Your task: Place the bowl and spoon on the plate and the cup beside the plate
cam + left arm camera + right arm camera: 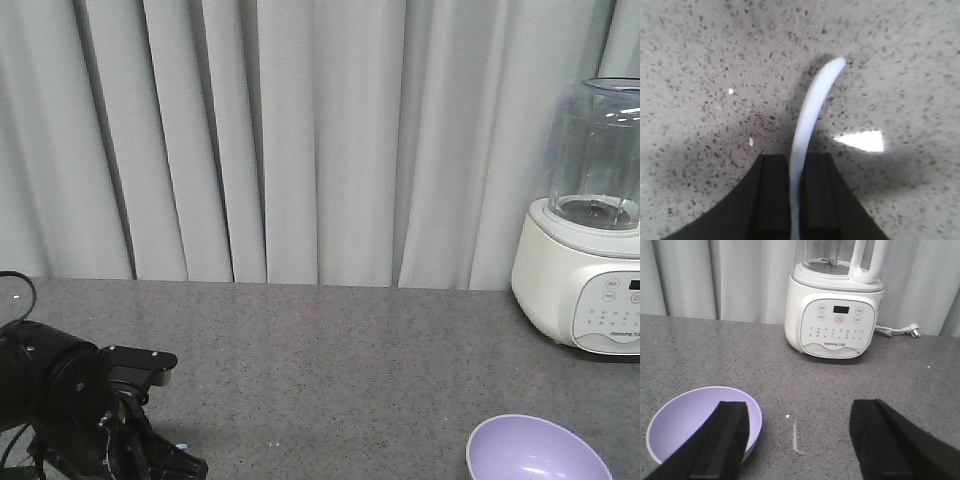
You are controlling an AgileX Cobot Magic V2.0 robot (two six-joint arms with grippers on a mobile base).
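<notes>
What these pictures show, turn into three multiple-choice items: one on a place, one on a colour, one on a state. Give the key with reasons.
1. Where is the bowl relative to the white appliance?
A) on top of it
B) behind it, by the curtain
C) in front of it, nearer the camera

2. What colour is the bowl?
A) red
B) lavender
C) green

3. How is the right gripper?
A) open and empty
B) shut on the bowl
C) shut on a cup

Key:
1. C: the front view shows the bowl at the bottom edge, below the appliance.
2. B: both views show it pale purple.
3. A: its fingers stand wide apart with nothing between them.
</notes>
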